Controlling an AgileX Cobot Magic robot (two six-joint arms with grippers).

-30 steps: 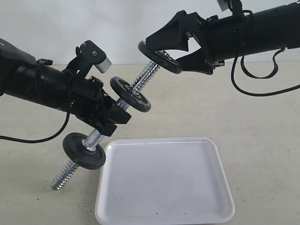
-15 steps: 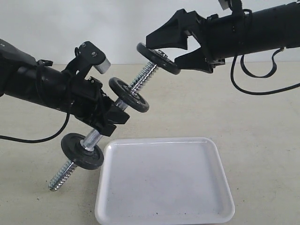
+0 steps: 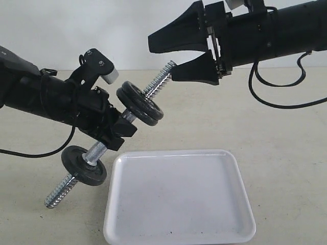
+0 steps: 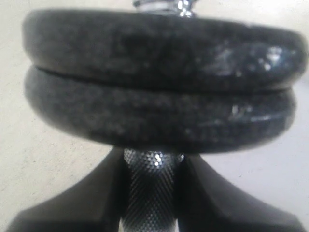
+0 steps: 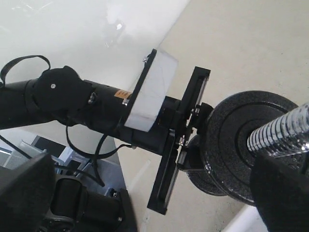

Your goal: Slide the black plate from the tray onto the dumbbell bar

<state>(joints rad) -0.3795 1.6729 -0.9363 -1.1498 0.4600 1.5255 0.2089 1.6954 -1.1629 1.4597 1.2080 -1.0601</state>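
Plate slid down the bar

Freed from the right pincer (image 3: pixel 162 60), now gaping empty at upper right, the black plate (image 3: pixel 145 100) has slid down the dumbbell bar (image 3: pixel 156 83) against another disc (image 4: pixel 159 118) at centre-left. Left pincer (image 3: pixel 121 126) clamps the bar's knurled middle; the tray (image 3: pixel 179 199) lies below on the desk (image 3: pixel 286 153).

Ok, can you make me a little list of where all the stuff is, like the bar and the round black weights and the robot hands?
dumbbell bar: tilted in the air, held by its rough middle
left gripper: shut on the bar
black plate: on the bar's upper half, pressed against a second disc
lower disc: alone on the bar's lower half
right gripper: open, holding nothing, by the bar's upper threaded tip
tray: white, on the table, no disc in it
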